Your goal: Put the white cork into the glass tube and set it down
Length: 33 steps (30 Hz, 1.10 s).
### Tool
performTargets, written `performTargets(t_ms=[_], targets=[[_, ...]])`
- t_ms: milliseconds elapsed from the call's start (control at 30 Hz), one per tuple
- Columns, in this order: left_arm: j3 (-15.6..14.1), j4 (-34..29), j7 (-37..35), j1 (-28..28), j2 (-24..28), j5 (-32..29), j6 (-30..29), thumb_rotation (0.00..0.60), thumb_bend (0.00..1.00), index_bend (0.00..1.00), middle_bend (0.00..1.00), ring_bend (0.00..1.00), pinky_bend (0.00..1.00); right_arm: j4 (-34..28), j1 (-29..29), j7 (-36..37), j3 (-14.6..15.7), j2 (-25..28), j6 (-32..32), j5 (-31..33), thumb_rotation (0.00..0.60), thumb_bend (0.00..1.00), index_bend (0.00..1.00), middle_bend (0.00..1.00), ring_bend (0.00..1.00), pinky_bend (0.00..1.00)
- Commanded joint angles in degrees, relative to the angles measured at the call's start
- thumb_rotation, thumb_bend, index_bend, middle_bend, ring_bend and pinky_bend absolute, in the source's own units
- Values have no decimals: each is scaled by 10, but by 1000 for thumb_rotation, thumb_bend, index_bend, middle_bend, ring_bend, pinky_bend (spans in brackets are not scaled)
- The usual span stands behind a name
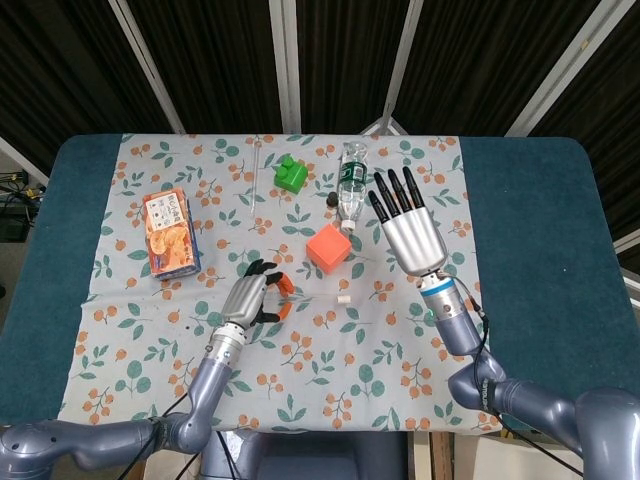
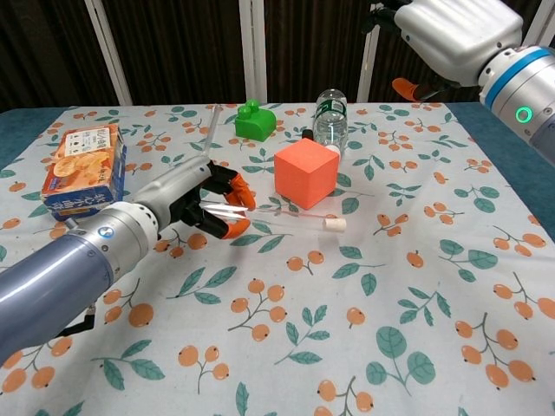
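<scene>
A clear glass tube [image 2: 277,214] with the white cork [image 2: 333,224] in its right end lies low over the cloth, just in front of the orange cube. My left hand [image 2: 208,204] grips the tube's left end with its fingers curled round it. In the head view the left hand [image 1: 255,300] is near the middle of the cloth, and the cork [image 1: 343,298] shows as a small white spot to its right. My right hand [image 1: 408,225] hovers flat with its fingers spread and holds nothing; it is high at the top right in the chest view [image 2: 451,35].
An orange cube [image 2: 305,173] stands right behind the tube. Further back are a green block [image 2: 255,120], a lying plastic bottle [image 2: 330,117] and a thin glass rod [image 2: 211,126]. A snack box [image 2: 82,170] lies on the left.
</scene>
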<state>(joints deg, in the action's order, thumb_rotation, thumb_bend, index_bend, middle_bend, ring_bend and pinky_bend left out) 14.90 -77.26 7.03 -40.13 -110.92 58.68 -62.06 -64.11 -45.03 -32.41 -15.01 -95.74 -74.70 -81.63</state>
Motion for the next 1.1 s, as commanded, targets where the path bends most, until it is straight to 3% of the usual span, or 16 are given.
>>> performTargets(t_ms=[33, 367, 733, 967, 1100], targets=[[-4, 6, 7, 3, 0, -1, 3, 600, 742, 531, 499, 148, 55, -1, 2, 0, 1, 0, -1, 0, 600, 416, 226, 105, 14, 0], [-9, -5, 20, 15, 19, 2, 2, 600, 545, 512, 444, 134, 47, -12, 6, 0, 2, -1, -2, 3, 600, 416, 226, 92, 5, 0], [-10, -31, 59, 27, 37, -30, 7, 600, 436, 473, 367, 96, 9, -24, 9, -2, 1, 1, -4, 4, 600, 416, 226, 91, 5, 0], [-2, -58, 87, 27, 52, -65, 14, 600, 317, 427, 321, 81, 0, -30, 6, -5, -4, 5, 1, 8, 600, 416, 226, 91, 4, 0], [10, -75, 89, 26, 61, -67, 7, 600, 313, 412, 298, 69, 0, -42, 13, -8, -3, 10, -6, 9, 600, 416, 225, 91, 4, 0]])
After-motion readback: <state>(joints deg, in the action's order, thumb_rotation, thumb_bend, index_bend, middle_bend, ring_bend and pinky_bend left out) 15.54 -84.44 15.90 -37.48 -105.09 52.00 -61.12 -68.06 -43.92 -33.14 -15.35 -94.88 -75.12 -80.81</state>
